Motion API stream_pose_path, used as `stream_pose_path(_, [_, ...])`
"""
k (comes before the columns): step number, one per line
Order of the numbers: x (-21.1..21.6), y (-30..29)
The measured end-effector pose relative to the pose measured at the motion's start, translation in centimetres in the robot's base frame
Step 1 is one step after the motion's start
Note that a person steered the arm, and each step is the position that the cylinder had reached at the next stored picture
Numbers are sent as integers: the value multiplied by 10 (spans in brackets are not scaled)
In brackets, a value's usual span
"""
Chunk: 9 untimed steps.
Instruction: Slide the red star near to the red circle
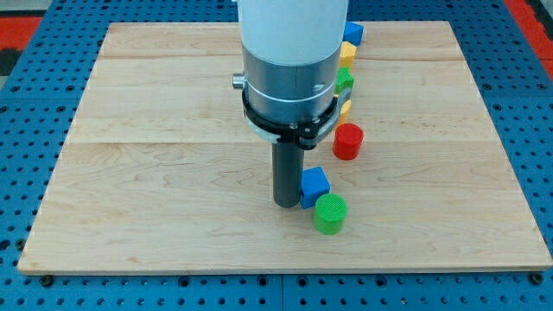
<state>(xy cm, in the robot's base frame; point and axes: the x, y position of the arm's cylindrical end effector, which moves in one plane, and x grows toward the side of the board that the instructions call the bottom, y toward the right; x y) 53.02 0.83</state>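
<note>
The red circle (348, 142), a short red cylinder, stands on the wooden board (155, 173) right of centre. The red star does not show; the arm's wide body may hide it. My tip (287, 205) rests on the board below and to the left of the red circle. It sits right against the left side of a blue cube (315, 184). A green circle (329, 213) lies just below and right of the blue cube, touching or nearly touching it.
A line of blocks runs up the board beside the arm: a yellow block (346, 109), a green block (344, 80), another yellow block (346, 53) and a blue block (352, 34) near the top edge. The arm partly hides them.
</note>
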Motion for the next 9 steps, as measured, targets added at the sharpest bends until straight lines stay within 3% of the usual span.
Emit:
stream_pose_path(4, [-16, 53])
stream_pose_path(5, [-22, 24])
stream_pose_path(6, [-30, -70])
stream_pose_path(7, [-46, -108])
stream_pose_path(9, [-130, -118])
